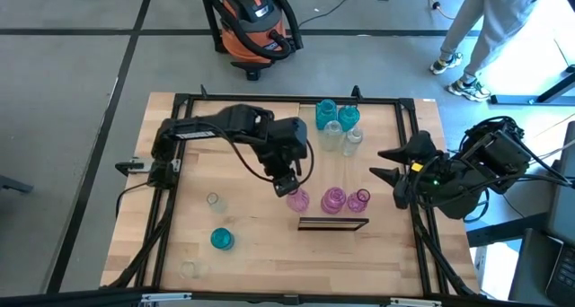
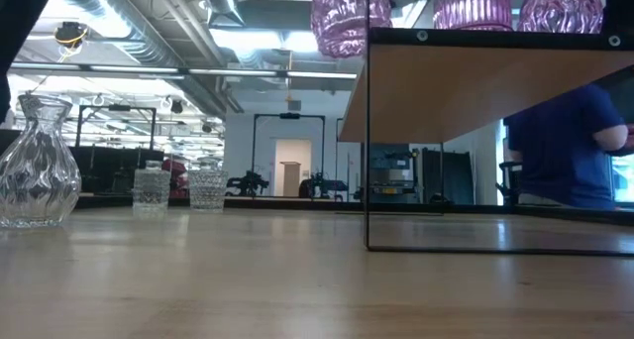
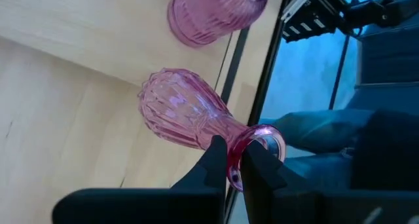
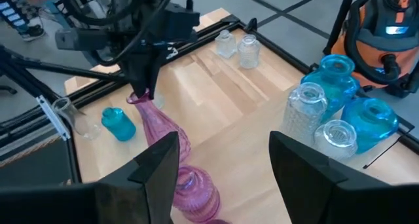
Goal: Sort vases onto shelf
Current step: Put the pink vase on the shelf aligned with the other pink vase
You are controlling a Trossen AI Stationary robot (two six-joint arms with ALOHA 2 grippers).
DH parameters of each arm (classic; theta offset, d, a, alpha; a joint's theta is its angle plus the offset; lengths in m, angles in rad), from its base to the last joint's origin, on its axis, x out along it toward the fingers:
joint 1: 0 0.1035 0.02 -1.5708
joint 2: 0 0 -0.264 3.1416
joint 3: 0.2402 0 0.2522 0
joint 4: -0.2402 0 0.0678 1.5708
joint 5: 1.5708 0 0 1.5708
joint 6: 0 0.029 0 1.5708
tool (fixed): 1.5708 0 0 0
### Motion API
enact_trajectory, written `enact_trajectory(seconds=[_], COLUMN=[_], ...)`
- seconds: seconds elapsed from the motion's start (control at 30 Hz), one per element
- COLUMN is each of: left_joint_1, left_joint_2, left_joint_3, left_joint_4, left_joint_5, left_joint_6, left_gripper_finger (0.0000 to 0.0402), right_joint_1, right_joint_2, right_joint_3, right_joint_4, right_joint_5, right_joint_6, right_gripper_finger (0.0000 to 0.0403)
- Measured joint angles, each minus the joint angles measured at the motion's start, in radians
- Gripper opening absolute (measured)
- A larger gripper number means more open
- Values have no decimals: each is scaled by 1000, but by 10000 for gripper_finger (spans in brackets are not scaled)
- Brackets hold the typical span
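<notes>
L gripper (image 1: 289, 183) pinches pink vase (image 1: 297, 199) by its rim, body hanging tilted at shelf's (image 1: 333, 223) 10 o'clock end. R gripper (image 1: 388, 163), jaws apart, empty, waits at 2 o'clock; L arm is nearer.

1. A clear ribbed vase (image 2: 38, 161) stands on the table (image 2: 297, 280) at the left edge.
2. Two small clear vases (image 2: 152, 191) stand farther back.
3. The shelf (image 2: 475, 91) spans upper right, pink vases (image 2: 340, 19) on top.
4. A person (image 2: 565, 146) in blue is behind.
</notes>
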Motion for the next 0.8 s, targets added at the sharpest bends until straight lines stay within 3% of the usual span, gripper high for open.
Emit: enact_trajectory(seconds=[0.37, 0.57, 0.8], left_joint_1=[3, 2, 3], left_joint_2=[16, 33, 43], left_joint_3=[2, 2, 2], left_joint_4=[54, 73, 95], left_joint_5=[6, 6, 17], left_joint_6=[-14, -17, -7], left_gripper_finger=[15, 40, 30], right_joint_1=[0, 0, 0], right_joint_2=[0, 0, 0], right_joint_3=[0, 0, 0], right_joint_4=[0, 0, 0], right_joint_5=[-26, -28, -46], right_joint_6=[-49, -49, -42], right_gripper_finger=[218, 218, 218])
